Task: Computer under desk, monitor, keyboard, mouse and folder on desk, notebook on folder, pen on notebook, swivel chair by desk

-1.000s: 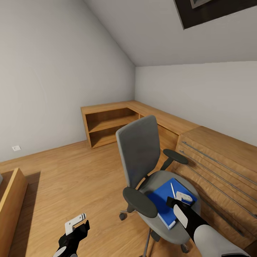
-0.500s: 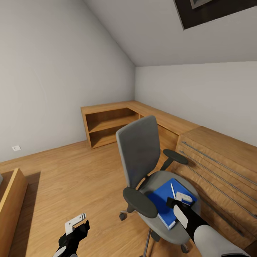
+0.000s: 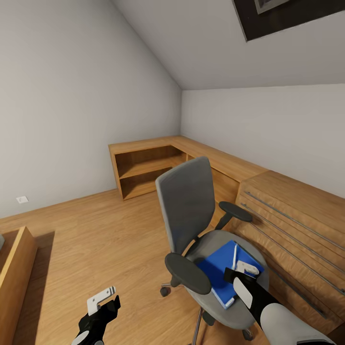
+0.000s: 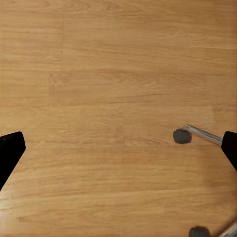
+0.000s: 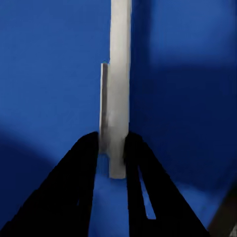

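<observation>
**While the pen is clamped over the chair seat: pick-up step in hand**

While the right gripper (image 5: 111, 148) pinches the pen (image 5: 118, 84) between its two dark fingers, the pen's shaft stands clear of the folder (image 5: 44, 74) rather than lying flat on it; whether its tip touches the blue cover cannot be told. All positions below are given relative to the swivel chair (image 3: 191, 215).

1. Nearest, off the chair's armrest side and low over the bare wooden floor (image 4: 108, 89), the left gripper (image 3: 101, 297) hangs with its jaws spread wide and holding nothing. A chrome leg and castor of the chair base (image 4: 183, 135) show just beyond it.
2. On the chair seat lies the folder (image 3: 218, 275). The right gripper (image 3: 245, 266) sits directly above it, with the pen (image 3: 235, 254) rising from its fingers.
3. Behind and beside the chair run the light wooden cabinets (image 3: 282, 211); further back is an open shelf unit (image 3: 143, 170) in the room corner.

Judged step: lifting the pen off the folder so that the folder can be taken. The next move calls for a straight rise clear of the seat with the pinch kept firm, since the slim shaft could pivot or slip.
</observation>
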You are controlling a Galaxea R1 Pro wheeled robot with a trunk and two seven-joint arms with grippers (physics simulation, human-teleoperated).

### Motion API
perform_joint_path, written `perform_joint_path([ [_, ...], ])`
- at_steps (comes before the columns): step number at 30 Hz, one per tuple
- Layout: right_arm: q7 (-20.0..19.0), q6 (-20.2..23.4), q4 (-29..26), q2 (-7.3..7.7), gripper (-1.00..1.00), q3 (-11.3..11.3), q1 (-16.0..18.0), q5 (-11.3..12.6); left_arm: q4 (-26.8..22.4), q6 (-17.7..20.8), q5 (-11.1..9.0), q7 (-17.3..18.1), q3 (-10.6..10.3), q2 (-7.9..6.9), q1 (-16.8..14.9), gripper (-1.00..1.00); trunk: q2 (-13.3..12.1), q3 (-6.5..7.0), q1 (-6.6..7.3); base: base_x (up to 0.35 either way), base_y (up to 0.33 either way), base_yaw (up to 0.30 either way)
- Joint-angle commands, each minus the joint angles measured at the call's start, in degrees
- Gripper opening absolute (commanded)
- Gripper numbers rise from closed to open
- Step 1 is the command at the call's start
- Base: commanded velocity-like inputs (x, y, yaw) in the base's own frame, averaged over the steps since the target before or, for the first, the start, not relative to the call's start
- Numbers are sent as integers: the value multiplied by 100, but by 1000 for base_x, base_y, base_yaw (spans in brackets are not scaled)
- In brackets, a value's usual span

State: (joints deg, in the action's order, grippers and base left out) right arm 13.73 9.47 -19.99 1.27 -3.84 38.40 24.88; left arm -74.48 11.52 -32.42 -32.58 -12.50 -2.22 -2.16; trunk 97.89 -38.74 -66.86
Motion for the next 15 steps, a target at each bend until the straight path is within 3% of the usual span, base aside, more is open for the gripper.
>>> perform_joint_path([
  [1, 43, 27, -14, 5, -100, -41, 1, 52, -8, 17, -28, -44, -16, -6, -4, 100, 3, -6, 0, 0, 0, 0],
  [15, 38, 12, -14, -2, -100, -42, 1, 52, -6, 17, -28, -42, -16, -6, -4, 100, 3, -6, 0, 0, 0, 0],
])
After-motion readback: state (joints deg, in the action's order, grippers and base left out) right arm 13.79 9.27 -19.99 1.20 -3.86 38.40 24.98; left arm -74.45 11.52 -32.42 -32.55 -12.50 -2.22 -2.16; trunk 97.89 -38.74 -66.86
